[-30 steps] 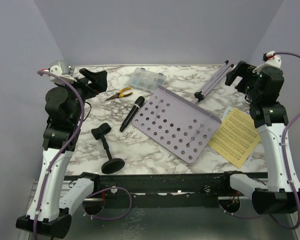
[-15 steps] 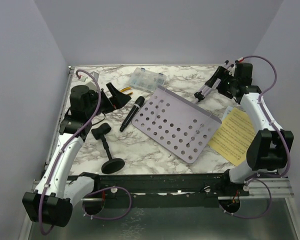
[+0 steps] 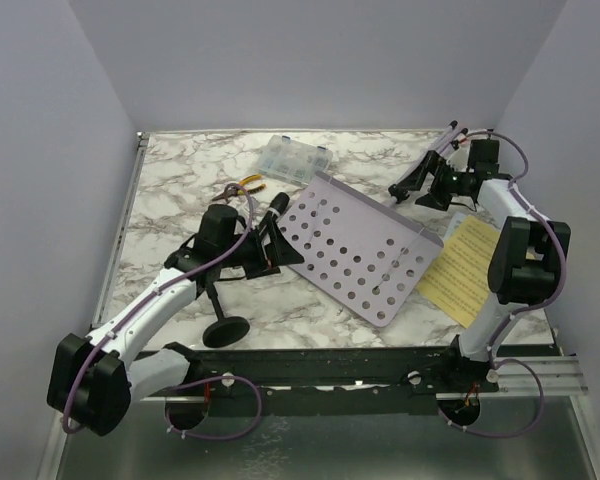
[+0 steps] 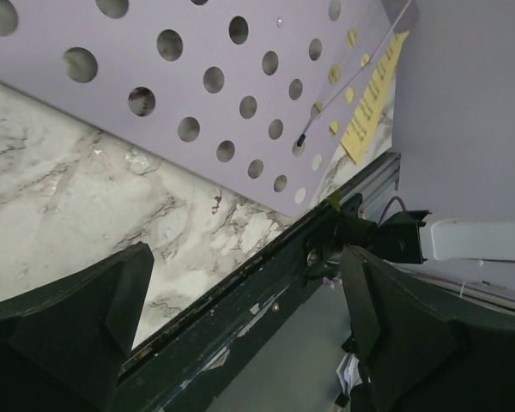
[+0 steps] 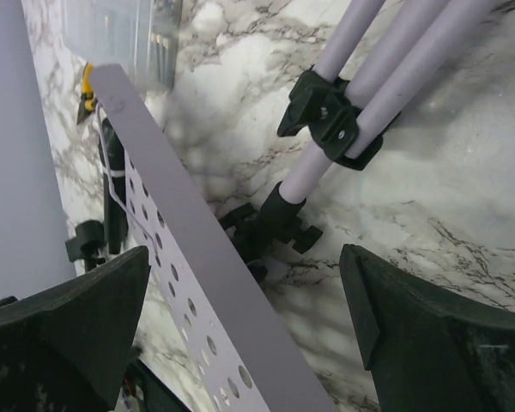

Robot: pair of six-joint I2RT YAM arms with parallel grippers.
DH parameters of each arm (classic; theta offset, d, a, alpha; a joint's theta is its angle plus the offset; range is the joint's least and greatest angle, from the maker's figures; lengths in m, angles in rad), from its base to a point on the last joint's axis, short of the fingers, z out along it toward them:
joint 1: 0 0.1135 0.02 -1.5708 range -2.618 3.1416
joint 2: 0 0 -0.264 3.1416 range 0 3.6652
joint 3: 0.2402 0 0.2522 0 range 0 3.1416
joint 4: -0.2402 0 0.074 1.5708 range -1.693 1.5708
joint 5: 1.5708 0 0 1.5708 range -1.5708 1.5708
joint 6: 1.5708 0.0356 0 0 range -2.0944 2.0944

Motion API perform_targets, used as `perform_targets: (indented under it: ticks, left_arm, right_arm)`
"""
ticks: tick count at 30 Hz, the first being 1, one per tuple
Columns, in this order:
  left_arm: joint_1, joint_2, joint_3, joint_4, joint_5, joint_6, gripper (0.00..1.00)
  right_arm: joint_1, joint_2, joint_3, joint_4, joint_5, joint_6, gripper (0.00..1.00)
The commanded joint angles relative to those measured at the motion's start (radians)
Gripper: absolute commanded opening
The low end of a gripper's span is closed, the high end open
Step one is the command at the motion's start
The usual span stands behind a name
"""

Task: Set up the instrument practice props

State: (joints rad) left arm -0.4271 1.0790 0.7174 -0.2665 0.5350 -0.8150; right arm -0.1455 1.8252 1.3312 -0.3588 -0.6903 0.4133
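Reach step: my right gripper [image 5: 249,335] gaped over the folded tripod [image 5: 373,51], left gripper [image 3: 270,245] was open too, probably by the microphone [image 3: 278,205]. Next I'd need to clamp those legs.

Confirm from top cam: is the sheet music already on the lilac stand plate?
No, the yellow sheet music lies on the marble table just right of the lilac stand plate, not on top of it.
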Motion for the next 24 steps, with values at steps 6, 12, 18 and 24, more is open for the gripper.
perform_targets:
  ticks: [6, 12, 18, 24]
  left_arm:
    - [-0.16, 0.127, -0.007, 0.206, -0.077, -0.103, 0.99]
    - [-0.235, 0.165, 0.012, 0.224, -0.118, -0.112, 0.99]
    - [-0.279, 0.188, 0.025, 0.229, -0.152, -0.127, 0.99]
    - [-0.311, 0.185, 0.017, 0.233, -0.195, -0.146, 0.99]
  right_arm:
    - [0.134, -0.027, -0.012, -0.064, 0.112, -0.226, 0.97]
    - [0.289, -0.021, -0.002, -0.116, 0.482, -0.298, 0.87]
    - [0.399, 0.002, 0.019, -0.132, 0.76, -0.349, 0.59]
    - [0.406, 0.027, 0.02, -0.119, 0.763, -0.385, 0.33]
